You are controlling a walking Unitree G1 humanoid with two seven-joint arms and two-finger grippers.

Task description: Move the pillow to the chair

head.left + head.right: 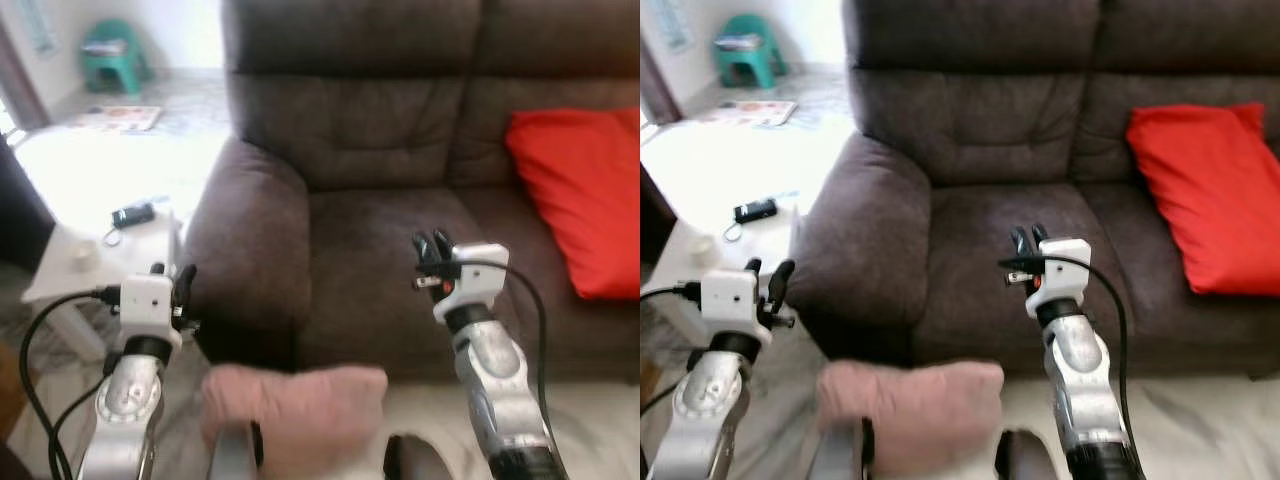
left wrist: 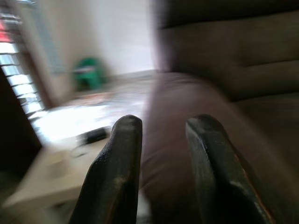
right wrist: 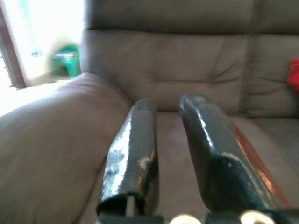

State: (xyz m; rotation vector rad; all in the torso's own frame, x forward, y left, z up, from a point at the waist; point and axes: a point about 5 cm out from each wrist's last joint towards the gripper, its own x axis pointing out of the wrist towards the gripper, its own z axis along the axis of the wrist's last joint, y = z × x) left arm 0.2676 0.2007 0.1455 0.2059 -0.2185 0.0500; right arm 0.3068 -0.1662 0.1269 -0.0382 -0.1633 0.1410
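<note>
left eye view: pink pillow [image 1: 295,412] low between arms | soft, light, squashy; pinch a corner | left hand [image 1: 184,283], right hand [image 1: 432,250]: fingers slightly apart, empty

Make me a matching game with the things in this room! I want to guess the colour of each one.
Things:
1. pillow on the sofa seat
2. pillow low down between the arms
3. small stool far back
4. sofa

Colours:
a. green
b. dark brown
c. red
d. pale pink

Pairs: 1-c, 2-d, 3-a, 4-b
</note>
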